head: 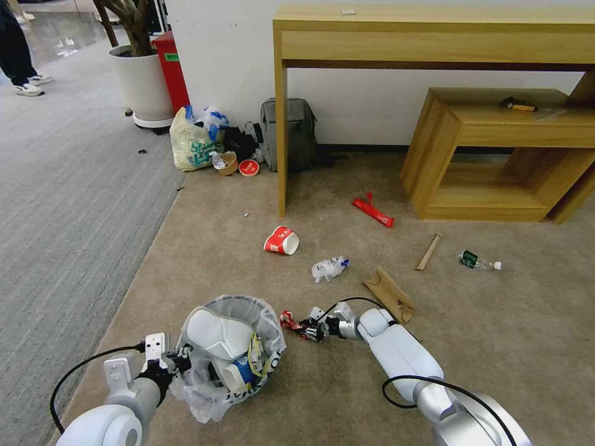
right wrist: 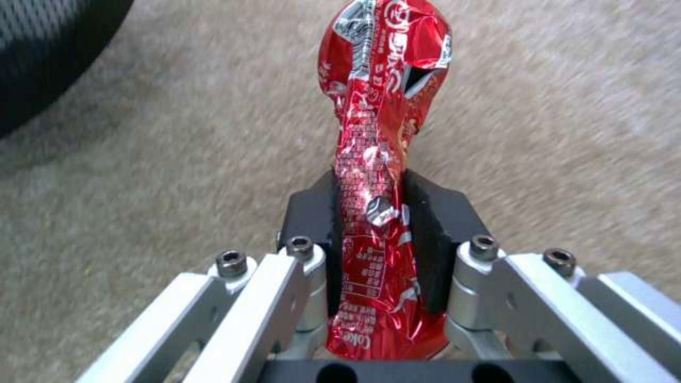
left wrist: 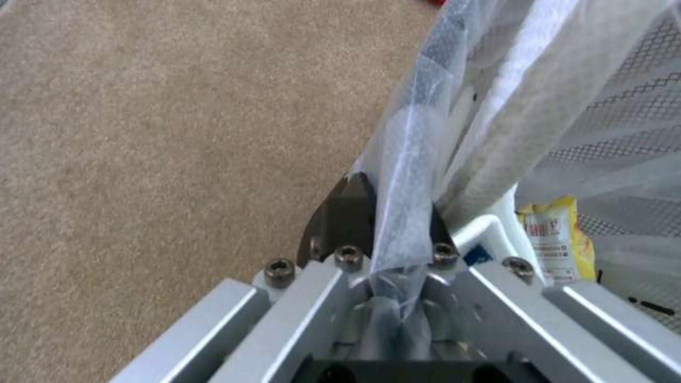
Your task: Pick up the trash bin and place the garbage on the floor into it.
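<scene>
My left gripper [head: 180, 361] pinches the trash bin [head: 230, 353] rim; my right gripper [head: 313, 329] clamps a crushed red can [right wrist: 380, 159] beside it. Red paper cup [head: 282, 241], wrappers and bottle [head: 478, 261] remain on the floor [head: 248, 272].

Crushed can [head: 288, 320] just right of the trash bin [head: 230, 353], paper cup [head: 281, 240] beyond both.

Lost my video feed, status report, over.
Left gripper shut on trash bin rim. Right gripper shut on crushed red can, beside bin. Path clear.
</scene>
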You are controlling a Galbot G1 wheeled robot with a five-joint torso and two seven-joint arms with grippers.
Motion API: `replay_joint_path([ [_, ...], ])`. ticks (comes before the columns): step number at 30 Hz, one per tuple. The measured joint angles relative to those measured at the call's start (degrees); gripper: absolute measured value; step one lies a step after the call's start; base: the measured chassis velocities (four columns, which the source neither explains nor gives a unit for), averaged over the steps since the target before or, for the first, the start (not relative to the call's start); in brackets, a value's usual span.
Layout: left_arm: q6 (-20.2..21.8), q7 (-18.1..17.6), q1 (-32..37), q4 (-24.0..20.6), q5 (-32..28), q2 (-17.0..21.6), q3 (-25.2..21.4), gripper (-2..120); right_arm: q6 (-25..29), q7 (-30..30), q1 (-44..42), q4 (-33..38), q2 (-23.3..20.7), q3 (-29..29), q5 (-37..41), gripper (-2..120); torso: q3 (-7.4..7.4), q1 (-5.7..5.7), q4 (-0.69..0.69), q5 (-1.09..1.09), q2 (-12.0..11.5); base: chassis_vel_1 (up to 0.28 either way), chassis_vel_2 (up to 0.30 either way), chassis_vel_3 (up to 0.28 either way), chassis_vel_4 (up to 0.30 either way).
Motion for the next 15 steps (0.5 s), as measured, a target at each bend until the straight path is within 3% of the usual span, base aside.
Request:
replay_joint_path([
  [5,0.0,0.0,-0.1,0.0,0.0,0.0,0.0,0,0.1,0.6,-0.9,3.6,-1.5,0.2,2.8,19,0.00,0.00,0.00,0.00,0.0,0.000,0.000,0.000,0.000],
  [15,0.0,0.2,-1.0,1.2,0.5,0.2,1.1,0,-4.2,4.5,-6.2,25.2,-7.7,2.2,13.9,19,0.00,0.00,0.00,0.00,0.0,0.000,0.000,0.000,0.000],
])
